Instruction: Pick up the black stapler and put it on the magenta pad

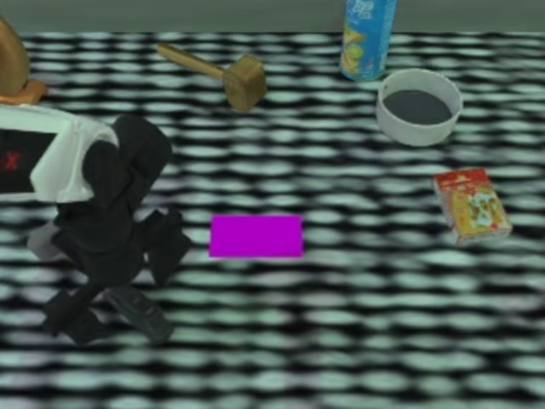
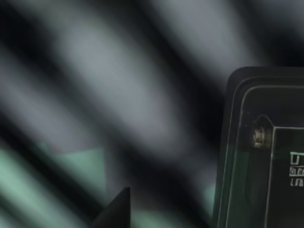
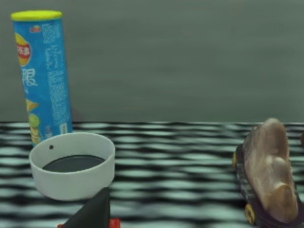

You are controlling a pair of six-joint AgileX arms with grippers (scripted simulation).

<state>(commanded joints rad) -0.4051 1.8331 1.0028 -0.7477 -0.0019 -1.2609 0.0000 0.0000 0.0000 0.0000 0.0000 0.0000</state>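
Left tool (image 1: 109, 300) low at the table's (image 1: 366, 341) left front, down over the stapler (image 1: 140, 312), whose dark body lies on the striped surface beside the fingers; whether open or clamped, impossible to tell. Pad (image 1: 255, 236) bare near the middle, well right of the stapler. Right tool out of sight in the top view.

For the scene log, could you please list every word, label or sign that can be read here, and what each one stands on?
"限": white character on the blue chip can.
Red and yellow round logo near the can's top: lettering unreadable.
Red "X" mark: on the dark panel of the left arm.
Small white print on the black stapler: unreadable.
Red box: printed pictures, no legible words.
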